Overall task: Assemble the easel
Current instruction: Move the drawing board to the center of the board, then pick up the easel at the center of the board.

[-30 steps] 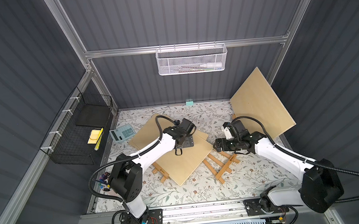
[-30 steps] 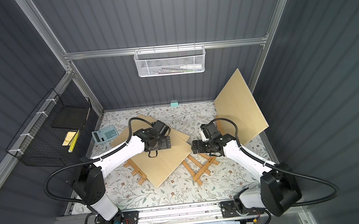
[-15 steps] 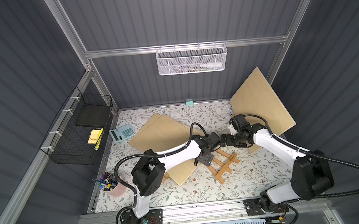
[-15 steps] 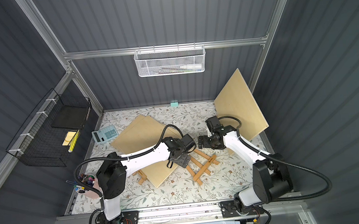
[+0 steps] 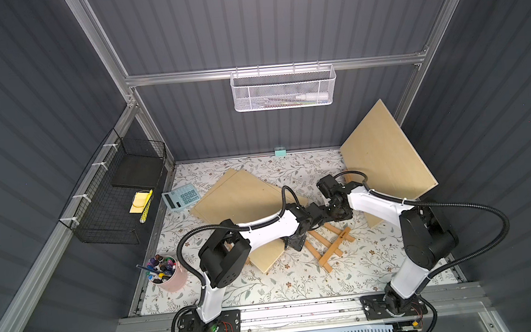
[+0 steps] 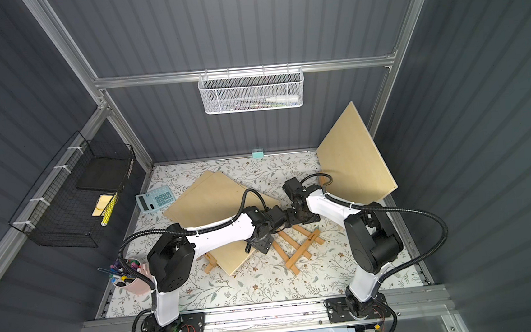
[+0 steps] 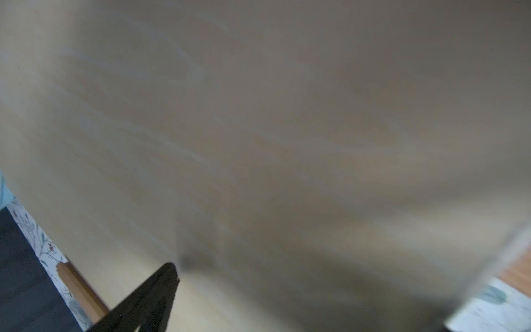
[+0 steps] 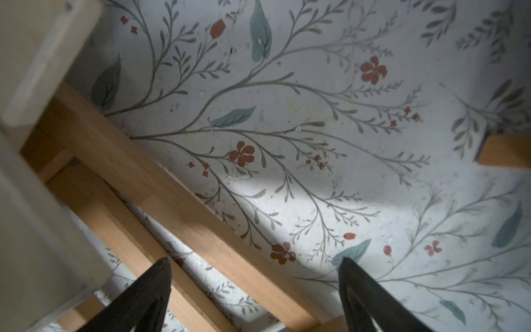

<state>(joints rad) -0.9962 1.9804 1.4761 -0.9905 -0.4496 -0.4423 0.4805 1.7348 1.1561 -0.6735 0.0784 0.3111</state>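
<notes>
Wooden easel (image 5: 331,245) flat on the table (image 5: 299,284), one long slat (image 8: 172,201) slanting just under our right pincer (image 8: 254,261), spread wide, empty. Our left pincer (image 5: 293,241), also wide, sits over the board (image 5: 243,194); right looks nearer.

Desk clutter around a floral mat (image 5: 299,284)
Hung on the back rail, a white mesh basket (image 5: 242,94) with a pale tube (image 5: 312,96) lying inside; fixed to the left wall, a black wire basket (image 5: 106,221) holding a dark flat tray (image 5: 135,175), a yellow sticky pad (image 5: 138,202) and a yellow pen (image 5: 145,212) just beside the pad; on the mat near that wall, a pale blue calculator (image 5: 181,196) lying face up; at the near left corner, a pink cup (image 5: 173,281) standing upright, packed with coloured markers (image 5: 160,268); against the foot of the back wall, a small mint block (image 5: 280,151); same layout in both top views
</notes>
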